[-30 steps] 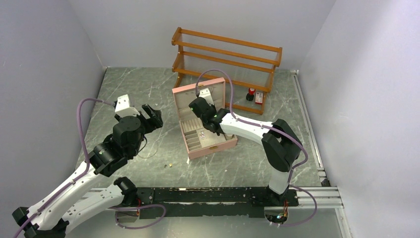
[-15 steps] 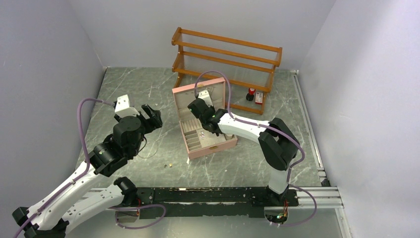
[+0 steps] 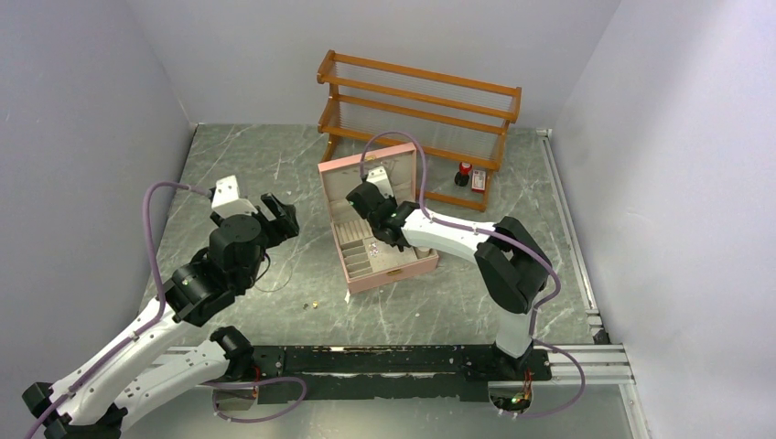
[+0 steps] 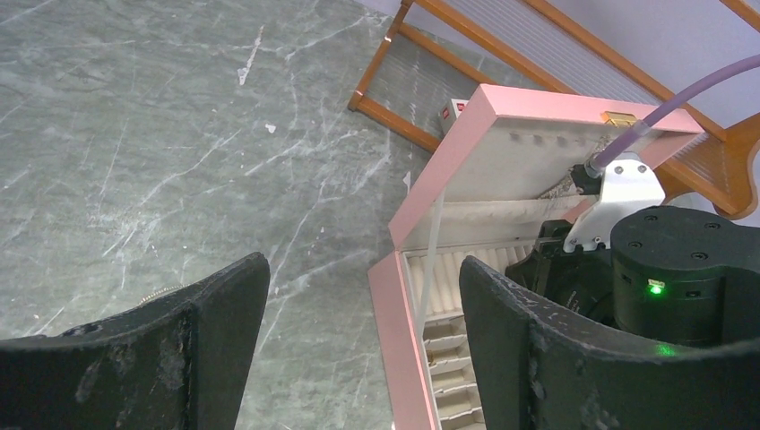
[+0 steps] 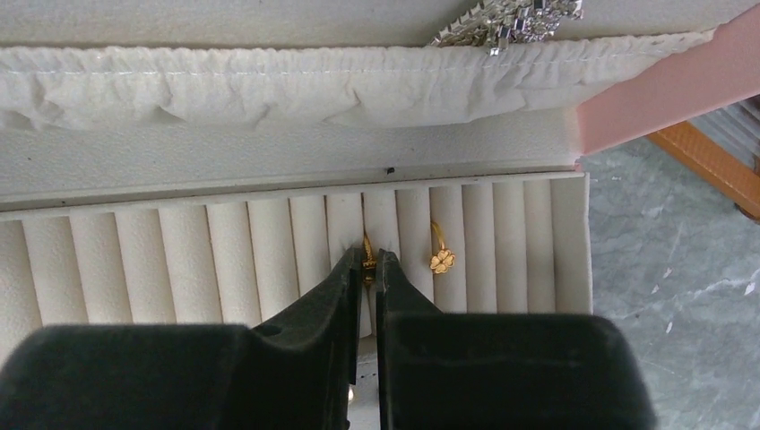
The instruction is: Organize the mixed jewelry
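Marble [image 3: 439, 302] | pink box [image 3: 393, 268]: flower ring [image 5: 440, 259] | right gripper [image 5: 368, 262] pinches gold ring [image 5: 367, 246] | left gripper [image 4: 363, 273] spread

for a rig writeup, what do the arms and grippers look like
The left arm and right arm have white link shells, rounded black joints and a purple cable each. The left gripper has broad, scuffed black fingers; the right gripper has black fingers tapering to narrow tips. A green light glows on the right wrist.
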`<move>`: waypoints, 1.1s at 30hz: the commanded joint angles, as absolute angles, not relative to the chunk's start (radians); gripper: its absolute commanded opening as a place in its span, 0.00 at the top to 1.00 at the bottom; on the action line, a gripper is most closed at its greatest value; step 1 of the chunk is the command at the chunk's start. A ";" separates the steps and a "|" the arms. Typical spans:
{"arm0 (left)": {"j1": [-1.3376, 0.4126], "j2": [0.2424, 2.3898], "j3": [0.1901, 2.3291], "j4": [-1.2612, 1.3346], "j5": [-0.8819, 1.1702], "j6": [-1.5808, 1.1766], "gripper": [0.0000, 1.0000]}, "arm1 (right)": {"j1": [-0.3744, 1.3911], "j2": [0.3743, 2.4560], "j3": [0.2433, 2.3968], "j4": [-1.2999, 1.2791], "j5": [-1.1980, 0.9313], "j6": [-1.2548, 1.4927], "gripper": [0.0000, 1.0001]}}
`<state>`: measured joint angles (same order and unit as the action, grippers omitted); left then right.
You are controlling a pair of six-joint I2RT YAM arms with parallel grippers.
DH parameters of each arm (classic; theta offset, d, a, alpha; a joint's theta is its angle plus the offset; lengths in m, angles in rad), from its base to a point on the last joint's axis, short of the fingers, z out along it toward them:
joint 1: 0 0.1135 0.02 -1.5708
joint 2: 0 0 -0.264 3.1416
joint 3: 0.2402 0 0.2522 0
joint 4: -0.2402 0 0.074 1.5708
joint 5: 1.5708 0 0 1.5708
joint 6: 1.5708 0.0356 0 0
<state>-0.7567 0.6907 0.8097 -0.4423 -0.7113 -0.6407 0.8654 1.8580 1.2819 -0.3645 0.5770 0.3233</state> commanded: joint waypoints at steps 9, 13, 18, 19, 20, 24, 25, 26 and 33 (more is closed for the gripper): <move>-0.761 0.693 0.823 -0.471 -0.716 -0.672 0.18 | 0.862 1.731 1.353 -0.438 0.535 0.375 0.60; -0.760 0.697 0.825 -0.493 -0.700 -0.698 0.17 | 0.862 1.650 1.315 -0.421 0.491 0.389 0.58; -0.760 0.712 0.812 -0.583 -0.662 -0.784 0.16 | 0.860 1.476 1.174 -0.330 0.428 0.411 0.57; -0.760 0.717 0.803 -0.607 -0.652 -0.806 0.16 | 0.861 1.434 1.142 -0.308 0.415 0.418 0.56; -0.761 0.725 0.795 -0.631 -0.640 -0.832 0.15 | 0.861 1.396 1.112 -0.291 0.401 0.426 0.55; -0.760 0.775 0.744 -0.683 -0.562 -0.908 0.13 | 0.861 1.275 1.005 -0.249 0.339 0.469 0.53; -0.760 0.794 0.724 -0.683 -0.546 -0.926 0.14 | 0.861 1.253 0.984 -0.247 0.326 0.483 0.53; -0.759 0.812 0.705 -0.679 -0.527 -0.939 0.16 | 0.861 1.235 0.962 -0.247 0.314 0.498 0.53; -0.747 0.963 0.619 -0.616 -0.348 -0.974 0.32 | 0.861 1.130 0.831 -0.250 0.220 0.590 0.53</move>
